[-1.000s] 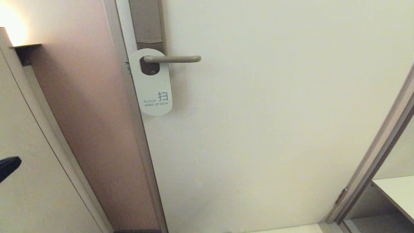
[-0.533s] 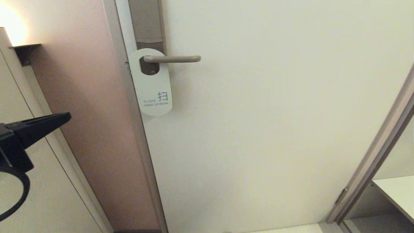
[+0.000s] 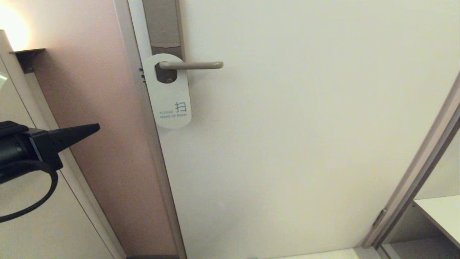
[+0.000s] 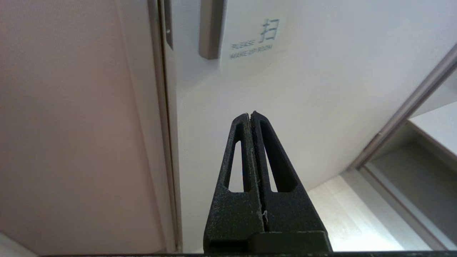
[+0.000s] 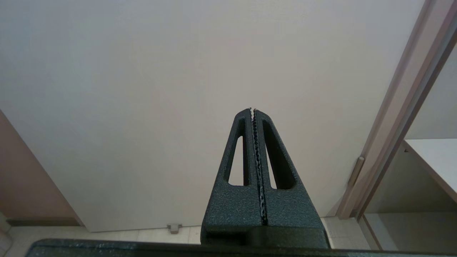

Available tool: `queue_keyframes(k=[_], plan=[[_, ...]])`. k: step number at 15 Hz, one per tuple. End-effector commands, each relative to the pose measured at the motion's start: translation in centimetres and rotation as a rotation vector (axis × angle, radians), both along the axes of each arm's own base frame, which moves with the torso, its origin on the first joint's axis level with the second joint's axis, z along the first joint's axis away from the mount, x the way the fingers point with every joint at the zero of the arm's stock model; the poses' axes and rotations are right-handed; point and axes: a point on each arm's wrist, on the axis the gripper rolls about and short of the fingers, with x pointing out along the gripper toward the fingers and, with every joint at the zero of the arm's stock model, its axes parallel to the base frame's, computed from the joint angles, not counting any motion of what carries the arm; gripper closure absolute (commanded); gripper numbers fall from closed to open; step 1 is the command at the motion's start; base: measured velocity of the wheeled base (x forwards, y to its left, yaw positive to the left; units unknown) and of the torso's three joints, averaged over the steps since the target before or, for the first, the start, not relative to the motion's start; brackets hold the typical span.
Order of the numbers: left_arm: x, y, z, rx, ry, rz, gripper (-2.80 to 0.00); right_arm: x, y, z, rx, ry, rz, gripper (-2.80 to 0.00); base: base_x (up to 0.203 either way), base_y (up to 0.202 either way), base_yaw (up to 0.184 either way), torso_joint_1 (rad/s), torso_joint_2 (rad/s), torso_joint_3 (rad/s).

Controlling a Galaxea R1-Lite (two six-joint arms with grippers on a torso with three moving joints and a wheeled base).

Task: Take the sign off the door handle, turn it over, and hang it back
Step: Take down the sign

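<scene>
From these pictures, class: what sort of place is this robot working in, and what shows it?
Probably a hotel room doorway: a "PLEASE MAKE UP ROOM" sign hangs on the door handle, whose tall backplate resembles a hotel lock.

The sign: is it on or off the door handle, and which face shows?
On. The sign hangs by its hole on the door handle, its white "PLEASE MAKE UP ROOM" face showing.

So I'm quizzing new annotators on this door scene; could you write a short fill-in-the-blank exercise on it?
1. The flat white oblong sign hangs on the slim beige metal door handle by its oval ____.
2. Its visible face reads PLEASE MAKE UP ____.
3. The black left pincer is ____, with nothing in it.
4. It sits to the ____ of the sign in the head view.

Missing: hole; ROOM; shut; left
</scene>
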Motion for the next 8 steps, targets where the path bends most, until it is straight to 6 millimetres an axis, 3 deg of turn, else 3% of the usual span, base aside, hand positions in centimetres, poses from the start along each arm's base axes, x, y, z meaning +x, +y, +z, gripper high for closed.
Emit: queue_keyframes(k=[1, 8], plan=[[1.2, 0.9, -0.4, -0.017, 0.030, -0.021, 0.00, 0.0, 0.0, 0.0, 0.001, 0.000, -0.001, 0.00, 0.000, 0.000, 0.000, 0.000, 0.00, 0.000], [4.4, 1.2, -1.0, -0.083, 0.089, -0.284, 0.00, 0.0, 0.0, 0.0, 0.001, 0.000, 0.001, 0.00, 0.000, 0.000, 0.000, 0.000, 0.00, 0.000]])
